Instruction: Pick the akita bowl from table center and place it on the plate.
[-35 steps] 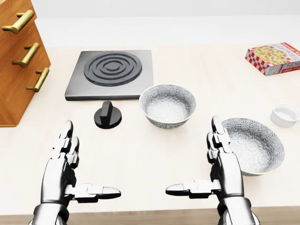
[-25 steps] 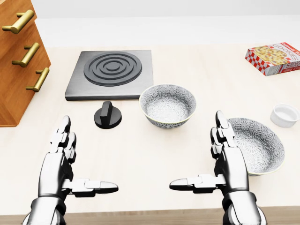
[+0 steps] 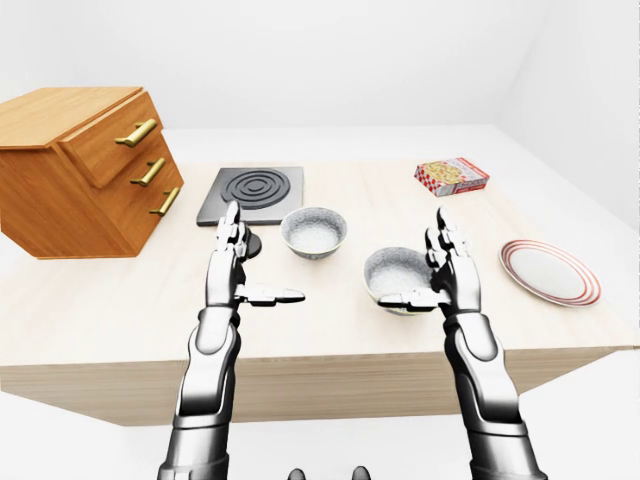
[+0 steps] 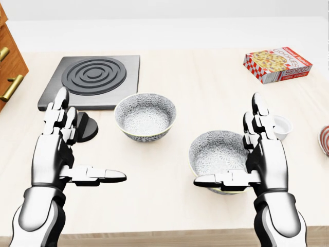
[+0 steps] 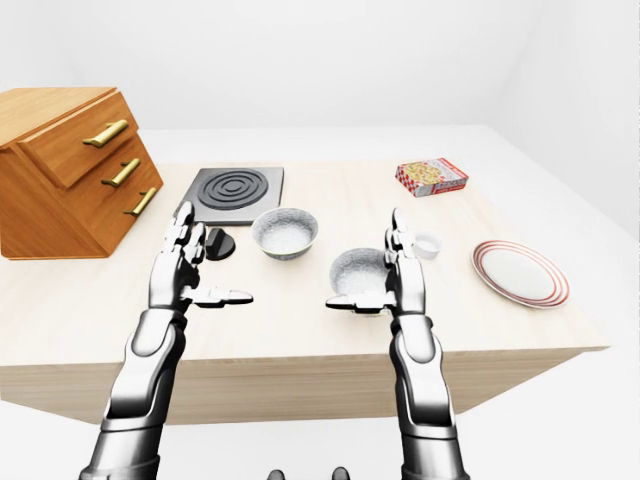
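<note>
Akita bowl [image 4: 145, 116], taken as the patterned one nearest table [image 4: 154, 206] centre, upright, just below-right of the burner slab [image 4: 92, 80] in head view. Not certain, since a second bowl [image 4: 218, 152] of like pattern sits lower right of it. Not gripped, not lifted. Plate [image 3: 550, 271] with red rim far right in left-eye view, bare, well apart from both bowls.

Right hand [image 4: 267, 159] spread flat, fingers up, thumb out sideways across the lower rim of the second bowl; contact cannot be told, holding nothing. Left hand [image 4: 51, 159] same open pose, empty, near the black knob [image 4: 87, 128].

Judged progress: nothing done; reach, grasp, carry and set-down all left.

Around: white cup [image 4: 282, 125] just right of the right hand, cookie box [image 4: 277, 64] top right, drawer cabinet [image 3: 80, 170] far left. Likely obstacles on the way to the plate: second bowl and white cup, both between.
</note>
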{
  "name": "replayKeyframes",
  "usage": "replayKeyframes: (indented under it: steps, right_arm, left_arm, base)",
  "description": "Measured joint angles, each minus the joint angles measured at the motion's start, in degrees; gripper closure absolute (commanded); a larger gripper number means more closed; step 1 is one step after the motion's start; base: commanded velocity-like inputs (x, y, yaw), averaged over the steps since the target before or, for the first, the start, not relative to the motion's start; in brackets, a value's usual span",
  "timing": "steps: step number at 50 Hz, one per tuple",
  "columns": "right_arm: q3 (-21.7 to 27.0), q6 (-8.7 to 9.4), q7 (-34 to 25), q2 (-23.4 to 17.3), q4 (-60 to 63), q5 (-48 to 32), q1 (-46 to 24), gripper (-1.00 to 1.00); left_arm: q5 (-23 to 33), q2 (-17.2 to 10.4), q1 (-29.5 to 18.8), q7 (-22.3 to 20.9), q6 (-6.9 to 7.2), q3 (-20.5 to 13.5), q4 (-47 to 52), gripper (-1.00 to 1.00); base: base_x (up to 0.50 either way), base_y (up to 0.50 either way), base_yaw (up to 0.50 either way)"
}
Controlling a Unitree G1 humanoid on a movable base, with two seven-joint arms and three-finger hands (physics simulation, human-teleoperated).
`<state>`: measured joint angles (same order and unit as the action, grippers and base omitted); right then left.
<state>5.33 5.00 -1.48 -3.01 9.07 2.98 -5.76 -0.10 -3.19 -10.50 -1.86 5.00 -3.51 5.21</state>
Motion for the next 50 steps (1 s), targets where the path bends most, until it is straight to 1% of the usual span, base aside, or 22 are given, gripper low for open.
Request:
replayKeyframes:
  steps: [16,21,25,31,44,47,50]
  right_arm:
    - [0.3,0.0,-0.2,-0.3,0.6,0.3,-0.3,-1.0]
    - [0.3,0.0,-0.5,-0.3,0.7,0.4,0.0,-1.0]
    - [0.3,0.0,-0.8,-0.4,0.7,0.5,0.2,-1.0]
    - [0.3,0.0,-1.4,-0.5,0.7,0.2,0.6,-1.0]
    - [0.1,0.0,-1.6,-0.4,0.3,-1.3,0.4,-1.0]
    - [0.2,0.0,-1.6,-0.4,0.3,-1.5,0.5,-1.0]
    - [0.2,0.0,-1.7,-0.4,0.3,-1.6,0.6,-1.0]
  left_arm:
    - [0.2,0.1,-1.0,0.0,0.0,0.0,1.1,-1.0]
    - [0.2,0.1,-1.0,-0.1,0.0,0.0,1.1,-1.0]
    - [0.2,0.1,-1.0,-0.1,0.0,0.1,1.1,-1.0]
    - [0.3,0.3,-1.0,-0.1,0.0,0.2,1.0,-1.0]
    - [0.3,0.0,-1.2,0.0,0.0,0.0,1.0,-1.0]
    - [0.9,-0.4,-1.6,-0.1,0.0,-0.2,0.4,-1.0]
    - [2.9,-1.5,-2.6,-0.4,0.0,-0.4,-1.3,-1.0]
  base:
    - [0.0,-0.5,0.0]
    - [0.18,-0.5,0.0]
    - [0.42,-0.4,0.0]
    - [0.49,-0.05,0.0]
    - [0.0,0.0,0.0]
    - [0.0,0.0,0.0]
    - [0.0,0.0,0.0]
